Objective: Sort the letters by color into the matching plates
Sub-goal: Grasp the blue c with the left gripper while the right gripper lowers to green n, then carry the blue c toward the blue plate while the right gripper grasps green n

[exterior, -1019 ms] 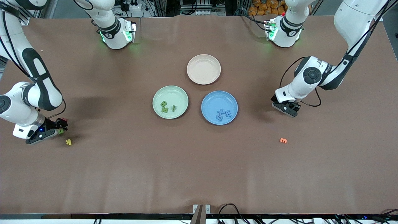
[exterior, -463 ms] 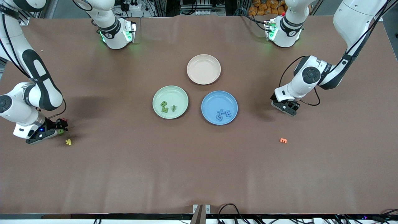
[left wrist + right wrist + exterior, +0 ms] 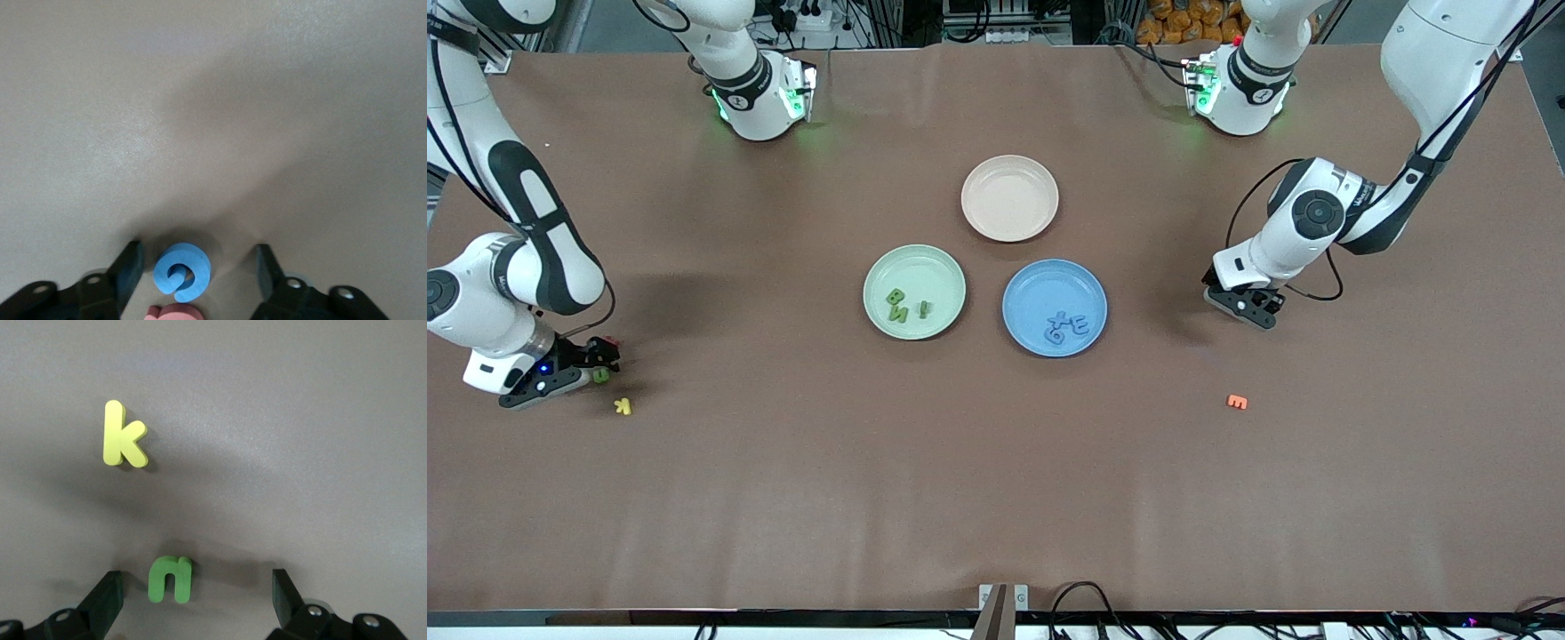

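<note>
Blue letter (image 3: 182,271): a curled blue shape flat on the table toward the left arm's end, well apart from the blue plate (image 3: 1032,283), with a pink piece (image 3: 175,312) touching its edge.
Left gripper (image 3: 198,275): low over the blue letter, fingers spread to either side, not touching it.
Green letter (image 3: 171,579): an "n" flat on the table toward the right arm's end, well apart from the green plate (image 3: 938,269).
Right gripper (image 3: 197,595): low over the green letter, jaws spread wide, nothing pinched; the letter sits closer to one finger than the other.
Plates: the green plate holds three green letters (image 3: 904,305); the blue plate holds three blue letters (image 3: 1065,326); they sit side by side mid-table.
Progress: judged one letter per colour short, both about to be picked.
Risk, left side: the pink piece touches the blue letter, so closing jaws could nip or drag it along and carry a wrong colour to the plate.
Risk, right side: the off-centre "n" could be pushed sideways or tipped by the nearer finger and slip out.
Risk, both: thin flat shapes; fingers set too high would close above them.
Bystanders: a yellow "k" (image 3: 123,435) near the green letter, an orange letter (image 3: 1237,402) nearer the front camera than the left gripper, and a cream plate (image 3: 983,180) farther from the camera than the other plates.
</note>
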`<state>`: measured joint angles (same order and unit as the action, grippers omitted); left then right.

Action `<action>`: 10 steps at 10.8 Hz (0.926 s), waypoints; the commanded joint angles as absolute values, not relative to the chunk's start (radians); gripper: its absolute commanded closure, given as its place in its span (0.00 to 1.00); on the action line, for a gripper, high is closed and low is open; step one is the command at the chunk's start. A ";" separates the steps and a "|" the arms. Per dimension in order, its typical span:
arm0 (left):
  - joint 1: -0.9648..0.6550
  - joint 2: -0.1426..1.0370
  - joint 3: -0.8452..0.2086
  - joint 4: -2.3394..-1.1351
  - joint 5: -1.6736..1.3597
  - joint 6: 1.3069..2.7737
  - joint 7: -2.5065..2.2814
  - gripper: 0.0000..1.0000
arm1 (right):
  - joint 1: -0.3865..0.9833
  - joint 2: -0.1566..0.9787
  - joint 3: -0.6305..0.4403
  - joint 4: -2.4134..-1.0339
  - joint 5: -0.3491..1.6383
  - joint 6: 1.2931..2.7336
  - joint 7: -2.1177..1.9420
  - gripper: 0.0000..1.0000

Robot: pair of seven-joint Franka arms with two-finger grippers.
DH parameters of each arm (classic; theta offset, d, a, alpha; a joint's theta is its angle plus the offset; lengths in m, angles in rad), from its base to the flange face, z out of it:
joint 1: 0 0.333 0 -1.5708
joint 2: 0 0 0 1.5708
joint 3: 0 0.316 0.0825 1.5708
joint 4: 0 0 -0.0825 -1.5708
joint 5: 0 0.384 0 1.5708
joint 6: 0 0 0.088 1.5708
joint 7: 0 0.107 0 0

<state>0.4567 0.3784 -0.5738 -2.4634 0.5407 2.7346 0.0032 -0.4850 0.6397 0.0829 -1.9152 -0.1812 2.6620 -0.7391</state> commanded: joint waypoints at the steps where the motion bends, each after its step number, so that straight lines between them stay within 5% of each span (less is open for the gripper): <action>1: 0.466 0.333 -0.574 -2.491 0.555 2.750 -0.002 0.44 | -0.517 0.641 0.107 -1.927 -0.202 2.689 -0.752 0.08; 5: 0.466 0.330 -0.574 -2.482 0.546 2.744 -0.003 1.00 | -0.517 0.641 0.110 -1.925 -0.202 2.694 -0.752 0.15; 10: 0.465 0.325 -0.575 -2.453 0.517 2.717 -0.005 1.00 | -0.534 0.647 0.147 -1.925 -0.202 2.703 -0.739 0.20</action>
